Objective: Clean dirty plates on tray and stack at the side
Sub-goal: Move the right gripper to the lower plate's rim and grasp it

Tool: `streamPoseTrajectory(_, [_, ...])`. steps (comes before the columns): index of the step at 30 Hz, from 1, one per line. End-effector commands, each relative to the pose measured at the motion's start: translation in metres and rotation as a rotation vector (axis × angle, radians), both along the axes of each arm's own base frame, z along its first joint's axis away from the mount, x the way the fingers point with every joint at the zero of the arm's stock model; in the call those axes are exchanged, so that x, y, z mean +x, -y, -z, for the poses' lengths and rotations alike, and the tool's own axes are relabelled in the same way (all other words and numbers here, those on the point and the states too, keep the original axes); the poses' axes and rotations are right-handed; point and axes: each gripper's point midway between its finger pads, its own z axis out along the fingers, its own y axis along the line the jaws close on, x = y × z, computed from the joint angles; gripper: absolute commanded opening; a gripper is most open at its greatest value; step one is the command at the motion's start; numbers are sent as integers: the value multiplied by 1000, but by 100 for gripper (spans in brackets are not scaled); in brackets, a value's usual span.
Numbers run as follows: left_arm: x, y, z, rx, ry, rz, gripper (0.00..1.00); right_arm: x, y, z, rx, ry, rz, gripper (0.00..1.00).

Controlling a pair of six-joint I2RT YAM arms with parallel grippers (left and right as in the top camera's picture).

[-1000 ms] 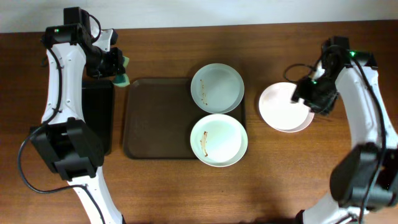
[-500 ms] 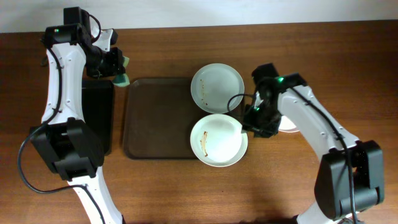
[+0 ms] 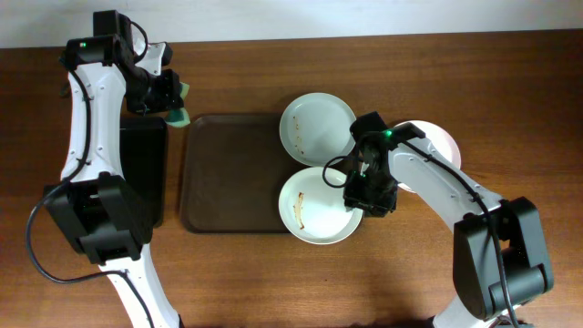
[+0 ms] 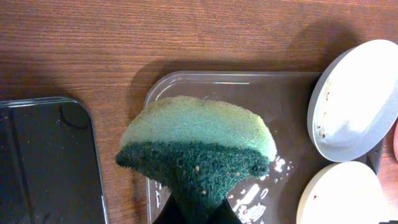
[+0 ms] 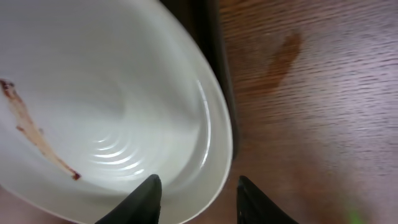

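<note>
The right gripper (image 5: pixel 196 193) hung open astride the rim of the brown-smeared round white plate (image 3: pixel 319 205) at the dark brown rectangular tray's (image 3: pixel 228 173) near right corner; a shallow bite might let the plate slip. The left gripper (image 3: pixel 168 96) clenched a green sponge (image 4: pixel 199 143) by the tray's far left corner.
</note>
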Motion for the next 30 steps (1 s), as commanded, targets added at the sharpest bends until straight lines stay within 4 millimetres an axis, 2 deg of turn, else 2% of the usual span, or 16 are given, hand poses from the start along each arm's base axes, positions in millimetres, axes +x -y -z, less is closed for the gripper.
streamPoseTrajectory(1, [4,-3,-5,-2,20,-10,1,-4,14,10,-93,5,-11,40])
streamPoseTrajectory(5, [4,-3,-6,-2,21,-10,1,-5,15,22,-95,7,-11,40])
streamPoseTrajectory(9, [4,-3,-5,-2,21,-10,1,-4,9,29,-75,11,-41,33])
streamPoseTrajectory(13, [4,-3,-5,-2,21,-10,1,-4,4,29,-74,23,-65,18])
streamPoseTrajectory(15, [5,-3,-6,-2,22,-10,2,-5,2,29,-74,24,-72,4])
streamPoseTrajectory(17, [5,-3,-6,-2,22,-10,2,-6,1,29,-62,19,-88,4])
streamPoseTrajectory(20, [4,-3,-5,-3,20,-10,1,-14,-15,24,32,-13,-125,4])
streamPoseTrajectory(23, [4,-3,-5,-3,20,-10,2,-13,-29,19,67,2,-166,4])
streamPoseTrajectory(27, [4,-3,-5,-3,21,-10,2,0,-55,8,94,82,-221,4])
streamPoseTrajectory(30, [4,-2,-5,-3,21,-10,2,21,-75,0,94,179,-175,4])
